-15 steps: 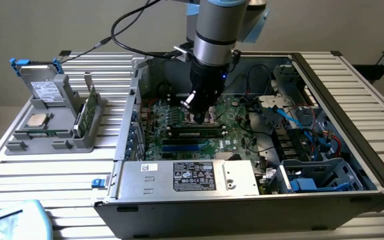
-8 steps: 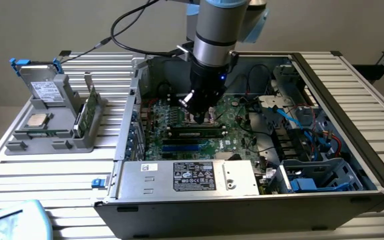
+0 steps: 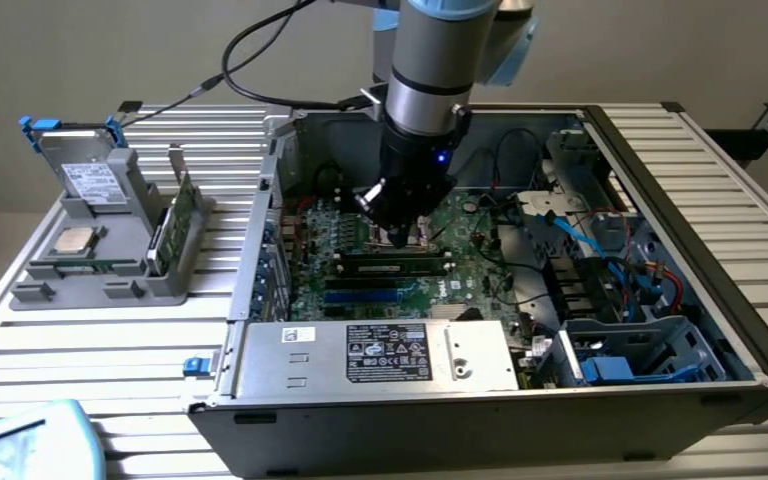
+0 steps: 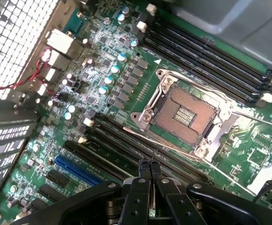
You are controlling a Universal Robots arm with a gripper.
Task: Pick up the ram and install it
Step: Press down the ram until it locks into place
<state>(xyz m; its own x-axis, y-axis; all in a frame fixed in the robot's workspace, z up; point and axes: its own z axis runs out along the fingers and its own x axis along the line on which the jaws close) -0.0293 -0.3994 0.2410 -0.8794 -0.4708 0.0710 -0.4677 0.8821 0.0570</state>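
Slatted metal tabletop (image 3: 157, 330) carries, from the exterior view's left, a grey holder (image 3: 117, 255) with a processor chip (image 3: 75, 238) and an open computer case (image 3: 518, 410). Inside, the gripper (image 4: 149, 165), fingers pressed together, hangs over the green motherboard (image 4: 103, 65); the ram (image 3: 391, 265) stands in the grey holder, away from the bare square socket (image 4: 183, 115).

Slatted aluminium desk (image 3: 758, 190) carries an open computer case (image 3: 518, 400) lying on its side, directly under the jaws. Grey parts holder (image 3: 104, 270) sits on the desk well off from the jaws, toward the exterior view's left.
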